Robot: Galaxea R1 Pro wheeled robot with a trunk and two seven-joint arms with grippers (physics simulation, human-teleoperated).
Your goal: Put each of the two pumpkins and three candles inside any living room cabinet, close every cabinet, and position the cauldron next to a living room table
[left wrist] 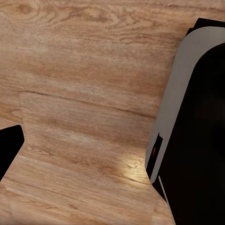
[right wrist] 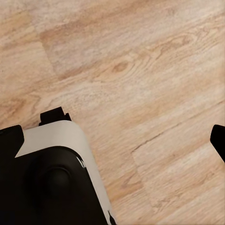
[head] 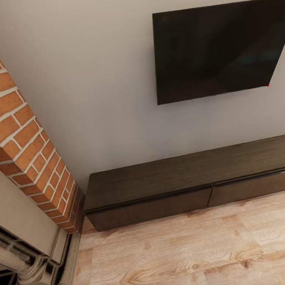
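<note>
Beneath your wrists lies pale wood-grain floor [head: 187, 259]; the right wrist view catches a dark finger edge on either side, so you can tell that gripper is open. Beyond, the cabinet [head: 202, 172], long, low, dark-brown, sits closed against the grey wall [head: 97, 85], beside a brick fireplace [head: 20, 147], under a black TV [head: 220, 48].

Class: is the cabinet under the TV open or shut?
Shut. Both fronts of the cabinet sit flush under its top, with no pale interior showing.

Readable text: you'll find none.
Flat black wall-mounted screen [head: 220, 48]: blank, no logo legible.
Long dark-brown wood-grain cabinet [head: 193, 178] below it: unmarked.
</note>
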